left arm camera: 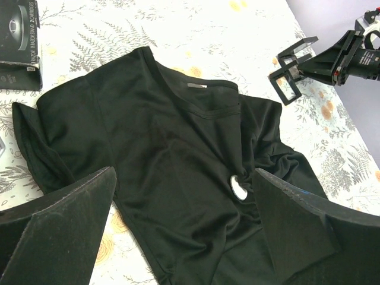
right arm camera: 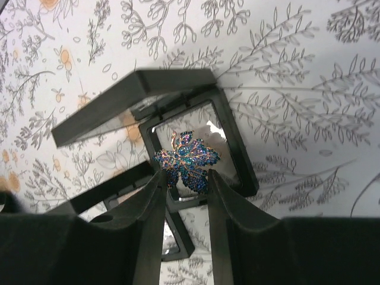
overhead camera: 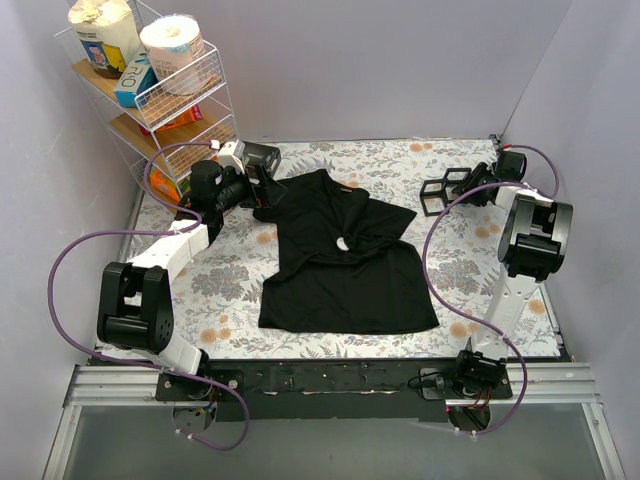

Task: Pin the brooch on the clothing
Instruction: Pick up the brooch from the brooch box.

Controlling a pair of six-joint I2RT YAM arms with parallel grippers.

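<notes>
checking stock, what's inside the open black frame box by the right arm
A blue-green jewelled leaf brooch is held at the right fingertips over the frame box, lid raised. The right jaws hide its lower edges and the box's near side.

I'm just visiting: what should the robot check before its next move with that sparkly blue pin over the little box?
1. Right pincer holds the blue leaf brooch over its open frame box: ok.
2. Brooch firmly gripped: cannot tell.
3. Box lid tilted up, away from the pincer: ok.
4. Black T-shirt lying smooth: not ok, it is bunched around a silver ornament.
5. Left pincer open, holding nothing: ok.
</notes>
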